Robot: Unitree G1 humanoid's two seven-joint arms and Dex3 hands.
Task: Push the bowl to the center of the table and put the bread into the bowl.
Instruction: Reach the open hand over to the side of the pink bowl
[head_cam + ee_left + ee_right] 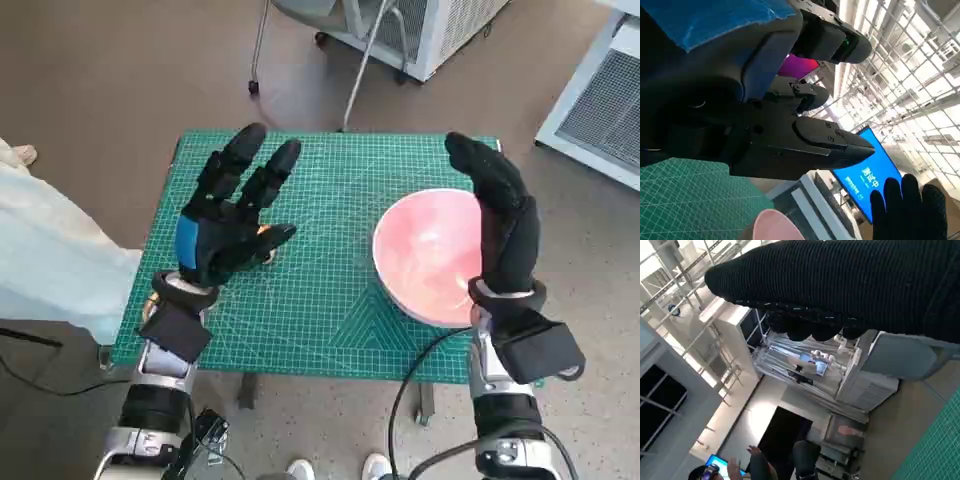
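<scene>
The pink bowl (430,255) sits on the right part of the green mat table (330,320). My right hand (500,220) stands flat with straight fingers along the bowl's right rim, holding nothing. My left hand (230,215) hovers over the left part of the mat with its fingers spread. Only a small tan bit of the bread (264,232) shows under the thumb, and the hand does not touch it. In the left wrist view the bowl's rim (772,225) and the gloved right hand (910,210) appear beyond my left hand's fingers (830,145).
A person's pale clothing (40,250) is close to the table's left edge. White cabinets (600,90) and chair legs (360,70) stand beyond the far edge. Shoes (335,468) show below the near edge. A person (760,465) appears in the right wrist view.
</scene>
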